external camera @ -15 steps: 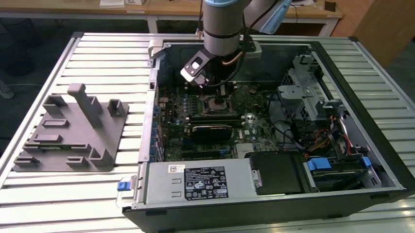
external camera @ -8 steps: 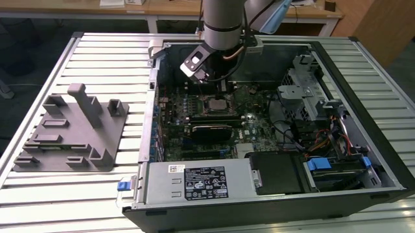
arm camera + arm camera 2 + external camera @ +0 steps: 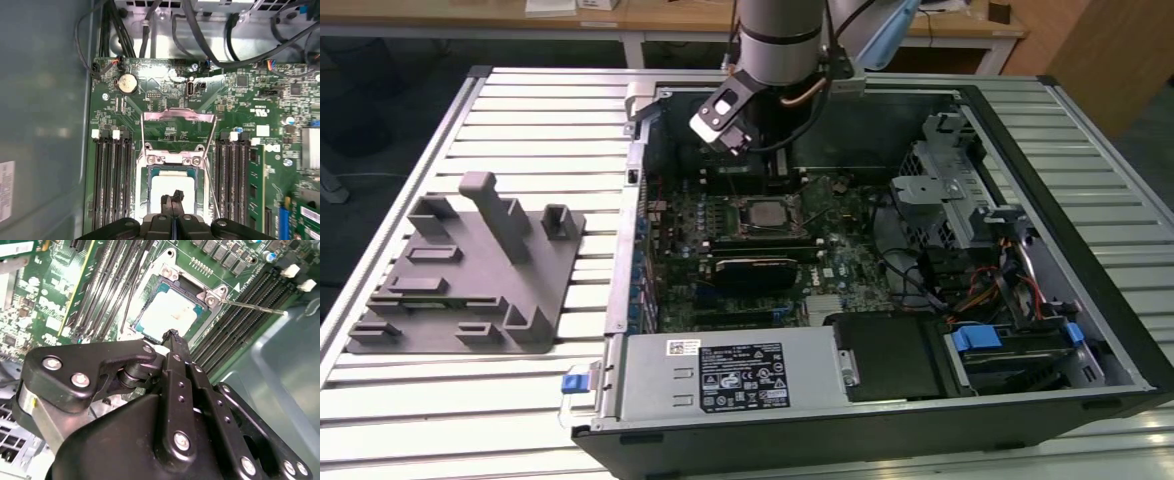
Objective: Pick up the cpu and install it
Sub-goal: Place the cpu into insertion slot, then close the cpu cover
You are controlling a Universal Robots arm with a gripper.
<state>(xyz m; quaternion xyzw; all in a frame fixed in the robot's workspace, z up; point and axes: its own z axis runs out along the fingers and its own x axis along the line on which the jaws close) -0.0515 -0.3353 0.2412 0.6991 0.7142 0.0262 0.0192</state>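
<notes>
The cpu (image 3: 170,186), a small silvery square with a pale rim, lies flat inside the dark metal-framed socket (image 3: 172,160) on the green motherboard; the second wrist view shows the cpu (image 3: 170,312) too. My gripper (image 3: 173,196) hangs just over the cpu's near edge with its two black fingers pressed together and nothing between them. In the second wrist view the gripper (image 3: 172,334) has its tip at the chip's edge; whether it touches the chip I cannot tell. In the exterior view the arm (image 3: 774,60) reaches down into the open computer case above the socket (image 3: 767,215).
The socket's load plate (image 3: 178,116) stands open, its thin wire levers at both sides. Memory slots (image 3: 112,180) flank the socket. Cables (image 3: 235,45) run along the case wall. A grey tray (image 3: 467,270) sits on the slatted table at the exterior view's left. A power supply (image 3: 720,375) fills the case's front.
</notes>
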